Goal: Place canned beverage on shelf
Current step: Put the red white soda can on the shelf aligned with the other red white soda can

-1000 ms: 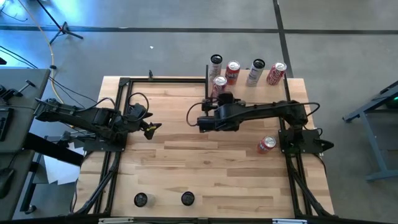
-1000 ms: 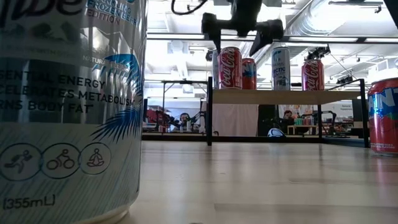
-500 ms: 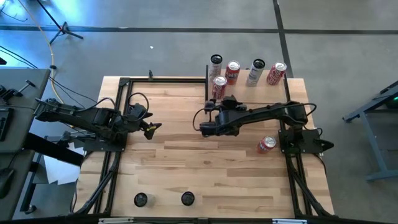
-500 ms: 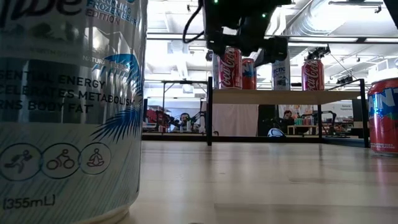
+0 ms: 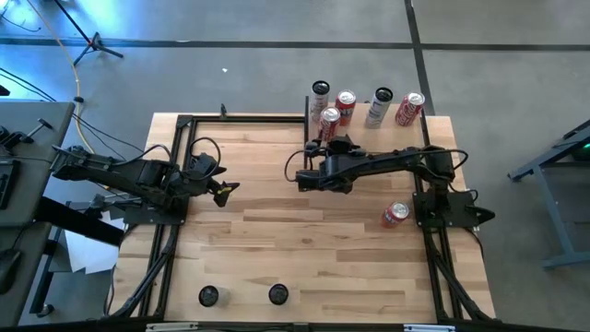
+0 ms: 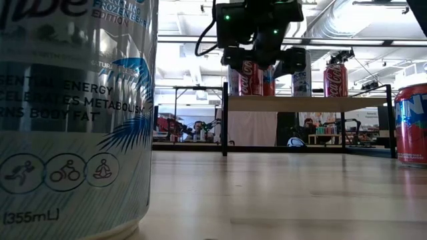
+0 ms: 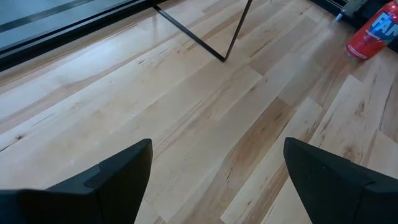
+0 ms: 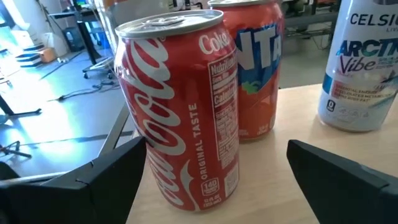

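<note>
The shelf (image 6: pixel 307 103) stands at the table's far right and bears several upright cans. The nearest is a red Coca-Cola can (image 8: pixel 180 106), also seen in the high view (image 5: pixel 329 118). An orange Fanta can (image 8: pixel 255 68) and a white Celsius can (image 8: pixel 360 68) stand behind it. My right gripper (image 5: pixel 324 146) hangs level at can height (image 6: pixel 261 67), open. Its fingers point at the Coca-Cola can, which stands on its base just ahead of them. My left gripper (image 5: pixel 224 191) waits open over bare wood at the table's left (image 7: pixel 217 180).
A red can (image 5: pixel 395 215) stands upright on the table near the right arm's base. Two more cans (image 5: pixel 209 295) (image 5: pixel 277 293) stand upright at the near edge; one of them fills the low view's left (image 6: pixel 73 113). The table's middle is bare wood.
My right gripper has come down from above the shelf's cans to their height and moved toward the shelf at the far edge, tipping closer to level. Its fingers have stayed open. The Coca-Cola can has shifted a little on the shelf.
</note>
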Robot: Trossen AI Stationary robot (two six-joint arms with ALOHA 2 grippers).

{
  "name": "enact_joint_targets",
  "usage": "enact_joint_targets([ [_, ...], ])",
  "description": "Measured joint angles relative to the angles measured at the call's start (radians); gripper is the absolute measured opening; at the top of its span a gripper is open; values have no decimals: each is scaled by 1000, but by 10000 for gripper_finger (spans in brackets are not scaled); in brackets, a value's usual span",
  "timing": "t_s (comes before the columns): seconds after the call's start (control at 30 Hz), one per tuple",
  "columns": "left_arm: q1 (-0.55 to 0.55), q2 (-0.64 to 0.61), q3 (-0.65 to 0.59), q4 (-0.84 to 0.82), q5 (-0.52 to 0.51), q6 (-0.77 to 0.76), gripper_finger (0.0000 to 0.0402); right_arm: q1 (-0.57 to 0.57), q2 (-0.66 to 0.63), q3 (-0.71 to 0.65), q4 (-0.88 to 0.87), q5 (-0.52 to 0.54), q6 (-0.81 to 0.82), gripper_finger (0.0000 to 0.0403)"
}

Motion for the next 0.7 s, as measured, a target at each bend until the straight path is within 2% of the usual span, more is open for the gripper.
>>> enact_joint_targets([
  [0.17, 0, 0, 0, 0, 0, 0, 337, -2, 0, 0, 11, -4, 5, 371],
  [0.3, 0, 0, 0, 0, 0, 0, 337, 0, 0, 0, 27, -18, 5, 349],
  [0.47, 0, 0, 0, 0, 0, 0, 337, 7, 0, 0, 31, -37, 52, 293],
  [0.7, 0, 0, 0, 0, 0, 0, 337, 26, 0, 0, 31, -44, 83, 182],
])
